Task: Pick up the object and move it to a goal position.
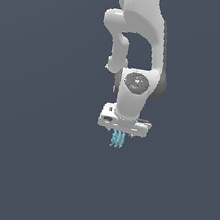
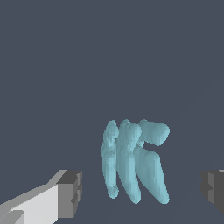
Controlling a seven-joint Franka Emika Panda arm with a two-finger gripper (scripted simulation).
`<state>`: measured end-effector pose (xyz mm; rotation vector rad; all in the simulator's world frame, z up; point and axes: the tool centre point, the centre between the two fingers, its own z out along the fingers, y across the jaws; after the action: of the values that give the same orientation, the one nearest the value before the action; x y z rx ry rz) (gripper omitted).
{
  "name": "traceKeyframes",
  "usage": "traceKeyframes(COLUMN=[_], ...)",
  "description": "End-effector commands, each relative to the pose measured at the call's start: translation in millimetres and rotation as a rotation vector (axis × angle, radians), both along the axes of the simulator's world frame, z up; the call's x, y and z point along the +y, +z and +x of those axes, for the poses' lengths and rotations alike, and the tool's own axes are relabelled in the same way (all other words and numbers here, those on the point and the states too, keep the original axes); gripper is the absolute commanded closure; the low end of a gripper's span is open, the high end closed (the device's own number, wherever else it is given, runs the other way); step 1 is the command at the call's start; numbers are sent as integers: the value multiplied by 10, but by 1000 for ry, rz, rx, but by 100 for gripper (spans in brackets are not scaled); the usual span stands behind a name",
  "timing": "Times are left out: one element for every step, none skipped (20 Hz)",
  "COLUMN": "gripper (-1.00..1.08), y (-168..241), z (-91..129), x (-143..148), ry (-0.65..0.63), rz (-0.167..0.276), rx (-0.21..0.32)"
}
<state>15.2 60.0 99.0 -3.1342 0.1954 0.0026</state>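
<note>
The object (image 2: 133, 162) is a small pale teal-blue cluster of thin ribbed blades standing side by side. In the wrist view it lies between the two dark finger pads (image 2: 71, 192), with a clear gap on each side. My gripper (image 2: 142, 192) is open and touches nothing. In the exterior view the white gripper (image 1: 121, 134) hangs straight down directly over the object (image 1: 117, 140), which pokes out just below the hand. The fingers themselves are hard to make out there.
A plain dark grey-blue surface fills both views with no other objects, edges or markers. The white arm (image 1: 139, 41) rises toward the top of the exterior view.
</note>
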Motion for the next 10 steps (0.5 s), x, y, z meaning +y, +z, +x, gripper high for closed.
traceKeyframes(gripper=[-92,-92,-92,-92,-92,-92,-92,-92,-92,-92], y=[-13,-7,-11,-23,-44,-71,-107,-150,-201,-259], z=[7,2,2,2,1,1,0,-1,-2,-4], x=[7,5,5,6,6,5,6,5,7,6], ry=[-5,-2,-2,-2,-2,-2,-2,-2,-2,-3], rz=[-1,-1,-1,-1,-1,-1,-1,-1,-1,-1], rx=[-2,0,0,0,0,0,0,-1,-1,-1])
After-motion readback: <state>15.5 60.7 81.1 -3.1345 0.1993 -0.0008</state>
